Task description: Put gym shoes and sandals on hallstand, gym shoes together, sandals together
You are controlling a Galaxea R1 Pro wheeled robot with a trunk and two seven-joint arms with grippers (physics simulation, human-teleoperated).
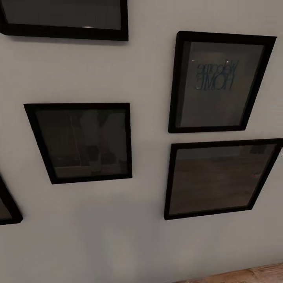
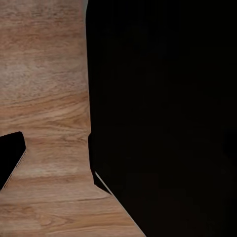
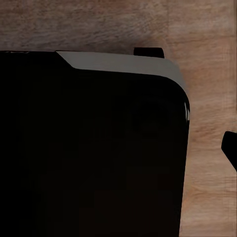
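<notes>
From the head view the robot faces a pale grey wall (image 1: 141, 236) hung with black-framed pictures: one framed print (image 1: 220, 82) at 1 o'clock carrying mirrored "Welcome HOME" lettering, another dark frame (image 1: 80, 142) at 9 o'clock, a third frame (image 1: 220, 179) at 4 o'clock, and a sliver of the corridor floor (image 1: 251, 275) at 5 o'clock. No gym shoes, sandals or hallstand appear here, so I judge the robot is in transit and I cannot tell how much of the placing is done or left. In the left wrist view, light-brown wood-grain planks (image 2: 44, 98) run from 12 o'clock down to 7 o'clock, with a large black body of the robot (image 2: 168, 118) covering the half toward 3 o'clock; whether the left claw is open or closed cannot be told. In the right wrist view a black slab with a grey edge band (image 3: 118, 61) spreads from the centre toward 8 o'clock over the same plank floor (image 3: 207, 59); the right claw's state also cannot be told
</notes>
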